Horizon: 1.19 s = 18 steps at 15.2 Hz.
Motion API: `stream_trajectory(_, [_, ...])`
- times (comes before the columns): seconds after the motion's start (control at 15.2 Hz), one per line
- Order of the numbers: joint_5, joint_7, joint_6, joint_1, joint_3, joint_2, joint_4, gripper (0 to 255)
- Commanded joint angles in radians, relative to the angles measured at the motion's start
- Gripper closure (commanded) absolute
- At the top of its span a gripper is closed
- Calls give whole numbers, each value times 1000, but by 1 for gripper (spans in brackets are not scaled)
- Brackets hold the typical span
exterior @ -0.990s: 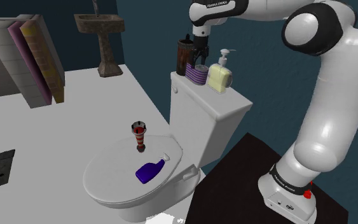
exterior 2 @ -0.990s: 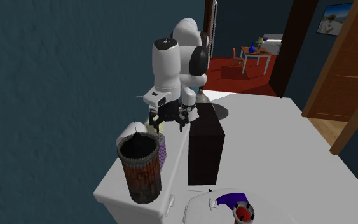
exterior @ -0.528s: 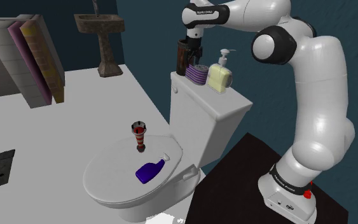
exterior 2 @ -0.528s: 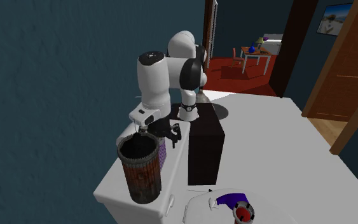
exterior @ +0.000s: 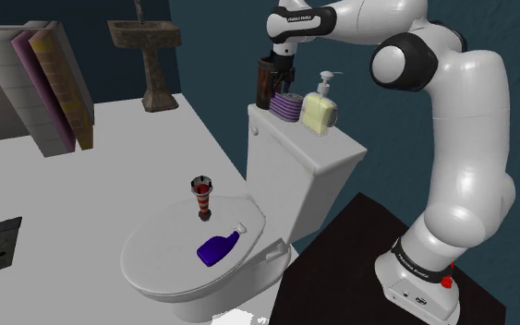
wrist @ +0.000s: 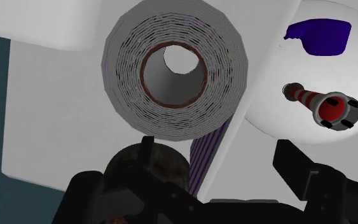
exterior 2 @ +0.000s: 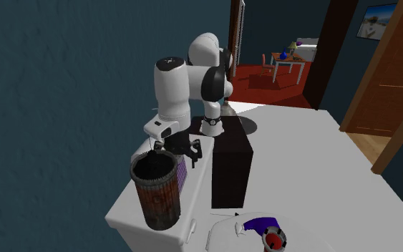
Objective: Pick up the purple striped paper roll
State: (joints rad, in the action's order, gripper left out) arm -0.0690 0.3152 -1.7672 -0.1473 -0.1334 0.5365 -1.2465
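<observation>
The purple striped paper roll (exterior: 288, 107) stands on end on the white toilet tank lid (exterior: 327, 150), between a dark rusty canister (exterior: 268, 81) and a yellow soap dispenser (exterior: 319, 111). My black gripper (exterior: 282, 83) hangs just above the roll and the canister, fingers open. In the wrist view the roll's (wrist: 126, 70) grey top and hollow core face me, with purple stripes down its side. The canister (wrist: 149, 168) lies close by one finger, and the gripper (wrist: 184, 167) holds nothing. In the second exterior view the gripper (exterior 2: 177, 151) sits behind the canister (exterior 2: 157, 190), which hides most of the roll (exterior 2: 183, 170).
On the closed toilet seat lid (exterior: 156, 263) lie a blue-purple bottle (exterior: 218, 246) and an upright red striped object (exterior: 202, 198). Panels (exterior: 41, 88) lean on the wall at the shoulder view's left, with a pedestal sink (exterior: 151, 55) behind. The dark stand (exterior 2: 232, 168) is beside the tank.
Over the last second the gripper moved down and slightly toward the shoulder view's left, closer to the roll and canister. The canister seems nudged slightly in the second exterior view.
</observation>
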Motion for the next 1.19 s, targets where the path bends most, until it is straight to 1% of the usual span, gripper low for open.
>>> stream_trajectory(0.0, [-4,2,-6,1,4,39,-25,255])
stream_trajectory(0.07, [-3,1,3,2,4,29,-25,255])
stream_trajectory(0.2, [-6,1,6,-1,5,63,11,255])
stream_trajectory(0.26, [-4,-13,3,11,8,60,5,255])
stream_trajectory(0.33, [-4,-4,5,4,6,55,1,255])
stream_trajectory(0.46, [-5,-19,19,13,10,78,37,255])
stream_trajectory(0.53, [1,-4,10,-7,17,48,2,255])
stream_trajectory(1.12, [2,-7,133,-12,16,52,129,255])
